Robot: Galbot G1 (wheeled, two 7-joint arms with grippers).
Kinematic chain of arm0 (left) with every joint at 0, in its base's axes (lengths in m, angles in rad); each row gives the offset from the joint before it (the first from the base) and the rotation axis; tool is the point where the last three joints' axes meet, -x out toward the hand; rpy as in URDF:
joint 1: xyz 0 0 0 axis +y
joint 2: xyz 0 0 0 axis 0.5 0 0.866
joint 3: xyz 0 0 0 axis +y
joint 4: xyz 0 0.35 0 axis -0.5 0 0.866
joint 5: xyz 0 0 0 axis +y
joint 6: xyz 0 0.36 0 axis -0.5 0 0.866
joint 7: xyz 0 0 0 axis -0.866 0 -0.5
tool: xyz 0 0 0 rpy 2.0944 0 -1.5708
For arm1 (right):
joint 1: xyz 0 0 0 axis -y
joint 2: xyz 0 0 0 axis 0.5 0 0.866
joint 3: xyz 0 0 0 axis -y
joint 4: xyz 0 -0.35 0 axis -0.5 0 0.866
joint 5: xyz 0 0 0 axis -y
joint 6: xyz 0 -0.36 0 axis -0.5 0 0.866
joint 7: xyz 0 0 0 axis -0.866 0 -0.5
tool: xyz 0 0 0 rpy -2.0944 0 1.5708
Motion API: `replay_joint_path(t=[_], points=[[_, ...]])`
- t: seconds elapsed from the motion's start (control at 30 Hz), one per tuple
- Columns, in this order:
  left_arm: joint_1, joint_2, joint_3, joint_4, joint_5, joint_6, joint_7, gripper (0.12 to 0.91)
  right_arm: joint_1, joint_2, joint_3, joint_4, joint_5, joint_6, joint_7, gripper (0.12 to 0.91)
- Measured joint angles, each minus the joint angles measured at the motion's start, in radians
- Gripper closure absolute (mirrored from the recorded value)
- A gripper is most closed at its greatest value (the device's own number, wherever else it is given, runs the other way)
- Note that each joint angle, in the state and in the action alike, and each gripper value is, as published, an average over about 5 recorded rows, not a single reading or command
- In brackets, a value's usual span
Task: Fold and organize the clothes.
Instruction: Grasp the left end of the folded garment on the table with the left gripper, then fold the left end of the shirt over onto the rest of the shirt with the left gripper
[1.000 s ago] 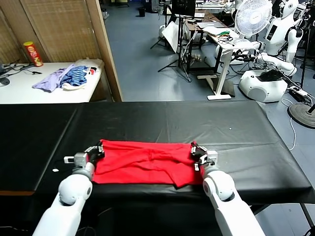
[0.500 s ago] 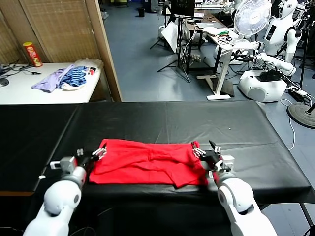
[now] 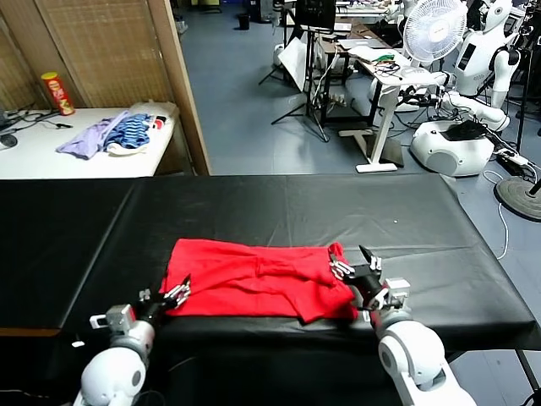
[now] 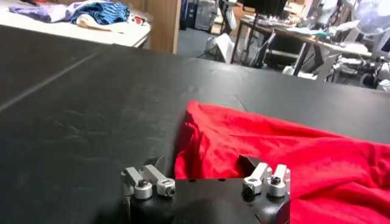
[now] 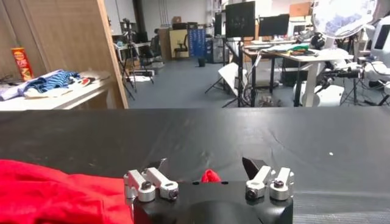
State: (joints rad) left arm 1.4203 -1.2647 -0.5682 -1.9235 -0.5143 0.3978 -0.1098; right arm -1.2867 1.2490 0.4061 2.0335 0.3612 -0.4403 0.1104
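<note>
The clothes, one red T-shirt (image 3: pixel 254 279), lie folded into a wide band on the black table (image 3: pixel 338 211), close to its near edge. My left gripper (image 3: pixel 176 294) is open just off the shirt's near left corner. In the left wrist view that gripper (image 4: pixel 202 163) has its jaws wide apart, and the red cloth (image 4: pixel 274 152) lies ahead of them, unclamped. My right gripper (image 3: pixel 356 270) is open at the shirt's right end. In the right wrist view its jaws (image 5: pixel 205 164) stand wide, a small red tip of cloth (image 5: pixel 210 176) pokes up between them, and the shirt's bulk (image 5: pixel 55 192) lies off to one side.
A white side table (image 3: pixel 34 156) at the far left carries a heap of lilac and blue-striped garments (image 3: pixel 114 134) and a red can (image 3: pixel 57 91). A wooden partition (image 3: pixel 177 85) stands behind it. Desks, a fan and other robots (image 3: pixel 473 85) fill the room beyond.
Both grippers opened and let go of the shirt's ends, then drew back toward the near edge. The left one moved farther back. The shirt now rests on the table.
</note>
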Motion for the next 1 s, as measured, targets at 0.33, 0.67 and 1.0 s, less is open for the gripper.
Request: replay_joint_path(t=[0.33, 0.67, 1.0], points=[[-0.020, -0.006, 0.019, 0.003, 0.085, -0.005, -0.034, 0.849, -0.020, 0.022, -0.001, 0.031, -0.037, 0.002, 0.004, 0.227], [0.028, 0.141, -0.083, -0.012, 0.376, -0.049, -0.046, 0.875, -0.051, 0.036, 0.014, 0.063, -0.055, -0.011, 0.016, 0.227], [0.038, 0.181, -0.083, -0.124, 0.313, -0.007, -0.051, 0.875, -0.080, 0.056, 0.024, 0.074, -0.080, -0.011, 0.021, 0.227]])
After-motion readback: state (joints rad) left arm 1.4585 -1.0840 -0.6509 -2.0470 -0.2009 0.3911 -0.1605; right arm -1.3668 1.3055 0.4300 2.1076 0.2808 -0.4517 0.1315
